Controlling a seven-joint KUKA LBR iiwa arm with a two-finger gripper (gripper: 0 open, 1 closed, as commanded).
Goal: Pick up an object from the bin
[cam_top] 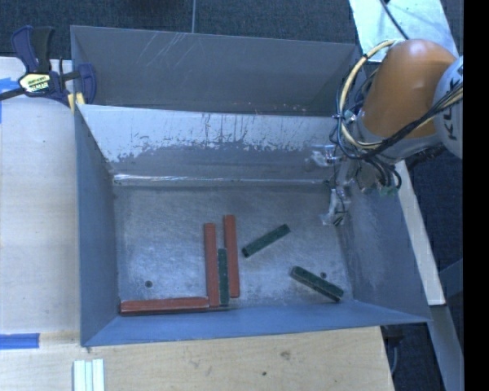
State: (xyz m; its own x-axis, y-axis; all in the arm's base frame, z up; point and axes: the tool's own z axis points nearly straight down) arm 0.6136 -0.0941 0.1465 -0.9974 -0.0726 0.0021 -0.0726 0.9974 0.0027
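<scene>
The gripper [335, 214] hung at the bin's [228, 141] three o'clock side, close to the right wall and above the floor. Whether it was released or clenched could not be told.

Two dark green bars lay nearest. One tilted green bar [266, 240] sat toward eight o'clock from the gripper, near the middle of the floor. The other green bar [316, 284] lay toward six o'clock from it, close to the front right corner.

Further round, at the bin's seven o'clock, two upright brown sticks [231, 255] lay side by side with a third green bar [222, 277] between them. A longer brown stick [163, 305] lay along the front wall, touching the left one's lower end.
</scene>
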